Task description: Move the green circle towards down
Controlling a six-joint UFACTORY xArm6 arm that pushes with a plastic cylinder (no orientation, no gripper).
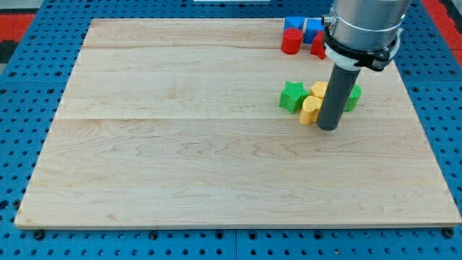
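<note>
The wooden board (216, 166) fills most of the frame, bare across its left and centre; the blocks sit in the upper right. Going left to right there: a red cylinder (290, 42) with a blue block (293, 24) above it, and lower down a green star (291, 96); next a yellow block (310, 110) with a second yellow block (318, 89) just above it; then my tip (328, 128), planted on the board touching or just beside the lower yellow block's right edge. There are no fingers to open or close, only the bare rod. The green circle (353, 96) peeks out at the rod's right, mostly hidden behind it; another blue block (313, 27) and a red block (317, 46) lie above, partly covered by the arm. I judge the approach unfinished: my tip stands below the circle, so it must round to the circle's upper side, then push toward the frame's bottom, clear of the yellow pair.
</note>
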